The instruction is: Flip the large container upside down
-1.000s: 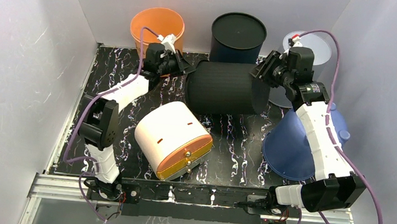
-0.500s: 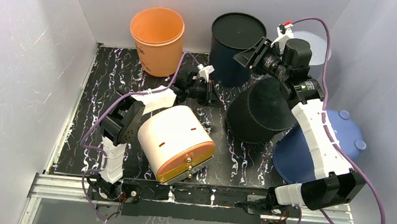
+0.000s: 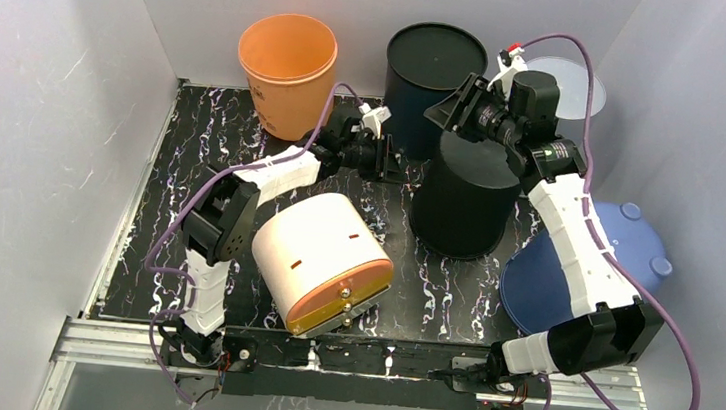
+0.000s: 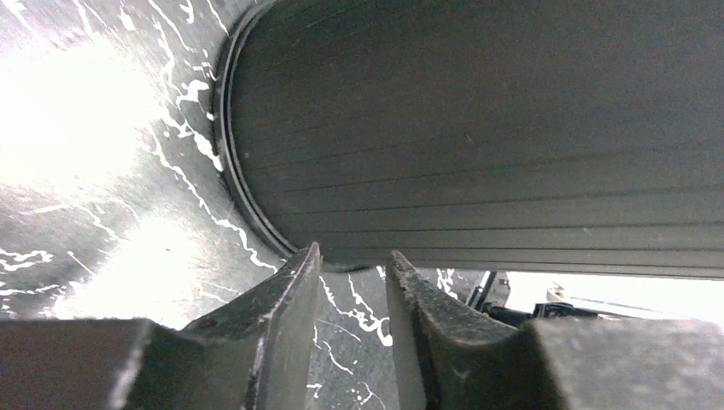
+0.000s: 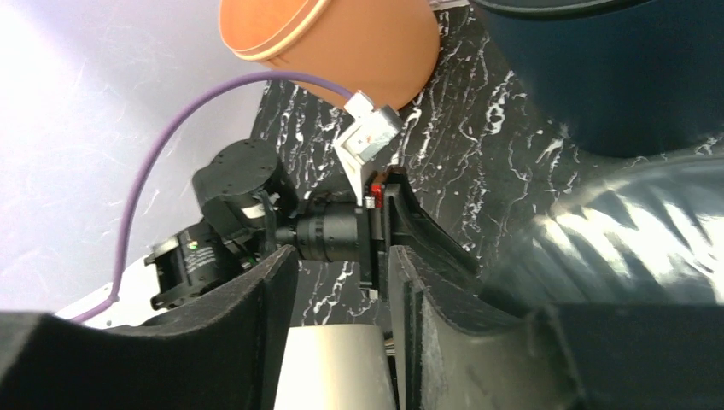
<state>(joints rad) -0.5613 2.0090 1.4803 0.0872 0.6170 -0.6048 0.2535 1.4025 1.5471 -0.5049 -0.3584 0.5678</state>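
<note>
The large black ribbed container (image 3: 465,200) stands on end on the dark marbled table, a closed flat face up. In the left wrist view its ribbed wall (image 4: 478,128) fills the top, with its rim against the table. My left gripper (image 3: 388,159) sits low just left of it, fingers slightly apart and empty (image 4: 354,265). My right gripper (image 3: 459,109) hovers over the container's back left top edge, open and empty (image 5: 341,265). The container's top face shows at the right of the right wrist view (image 5: 632,231).
An orange bucket (image 3: 288,57) and a dark navy container with a black top (image 3: 436,66) stand at the back. A cream bin with an orange rim (image 3: 319,256) lies on its side at front centre. A blue container (image 3: 573,276) lies at the right.
The black container went from lying on its side, through a tilt, to standing on end. My left gripper moved right along the table. My right gripper rose to the container's top edge.
</note>
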